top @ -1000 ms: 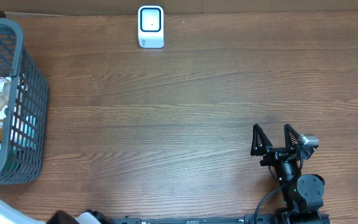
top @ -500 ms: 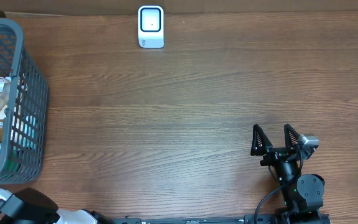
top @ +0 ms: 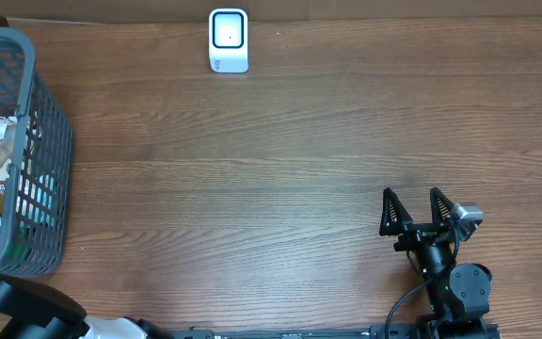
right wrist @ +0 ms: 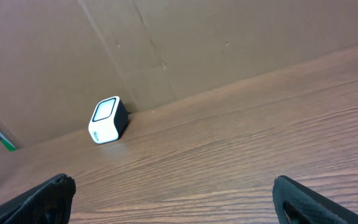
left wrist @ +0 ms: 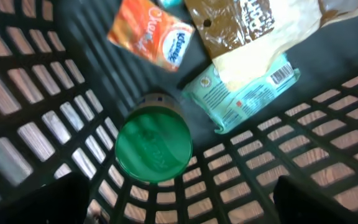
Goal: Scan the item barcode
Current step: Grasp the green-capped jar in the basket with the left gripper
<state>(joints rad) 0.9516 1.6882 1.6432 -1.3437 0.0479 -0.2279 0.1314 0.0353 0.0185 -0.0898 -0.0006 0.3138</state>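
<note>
Tabletop [top: 299, 188]: scanner [top: 228, 40] sits at far edge, no item near it. Basket [top: 53, 141] at left edge holds every item, so I judge task barely begun: pick, carry and scan all ahead.

My left pincer [left wrist: 179, 205] hangs above basket, jaws spread wide, empty. Right pincer [top: 420, 209] sits front right, spread wide, empty.

Likely target, my guess: green-lidded jar [left wrist: 153, 145] right below, by basket wall. Roughly upright, long axis toward my camera, lid facing me, no barcode showing.
</note>
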